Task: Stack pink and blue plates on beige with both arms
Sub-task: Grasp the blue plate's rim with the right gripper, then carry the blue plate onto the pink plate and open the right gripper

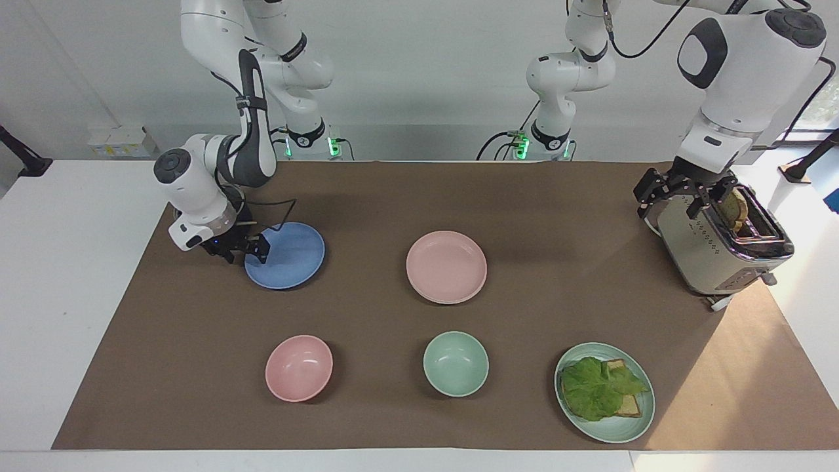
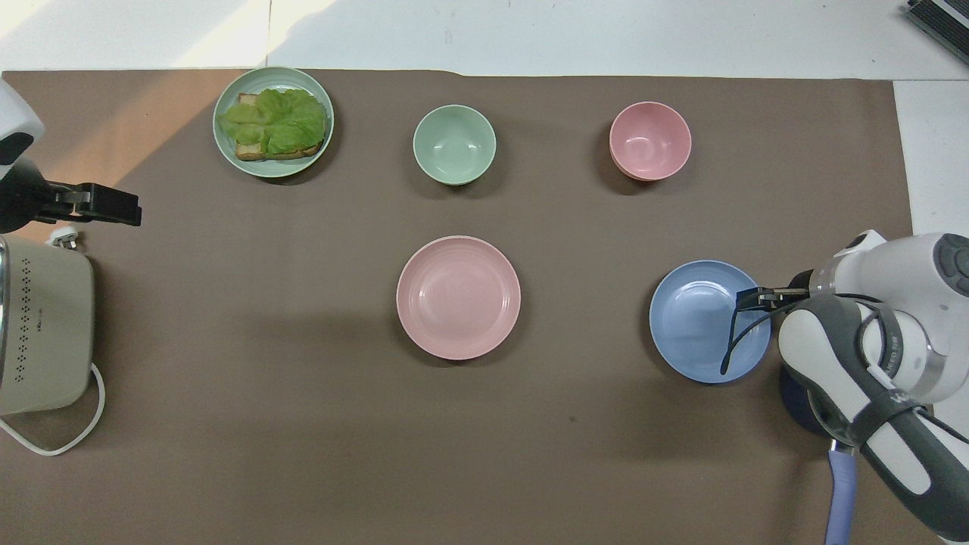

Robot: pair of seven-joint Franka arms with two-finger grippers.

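Observation:
The blue plate (image 1: pixel 288 255) (image 2: pixel 704 322) lies flat on the brown mat toward the right arm's end. My right gripper (image 1: pixel 248 254) (image 2: pixel 746 300) is down low at that plate's rim on the side toward the table's end, open, jaws astride the rim. The pink plate (image 1: pixel 446 267) (image 2: pixel 459 297) lies at the middle of the mat, untouched. My left gripper (image 1: pixel 675 203) (image 2: pixel 125 214) hangs open over the toaster's corner, holding nothing. The beige plate is out of view.
A toaster (image 1: pixel 721 252) (image 2: pixel 42 333) with a bread slice stands at the left arm's end. Farther from the robots sit a pink bowl (image 1: pixel 299 368), a mint bowl (image 1: pixel 455 363) and a mint plate (image 1: pixel 639 419) with lettuce on toast. A dark pot (image 2: pixel 795 393) sits under the right arm.

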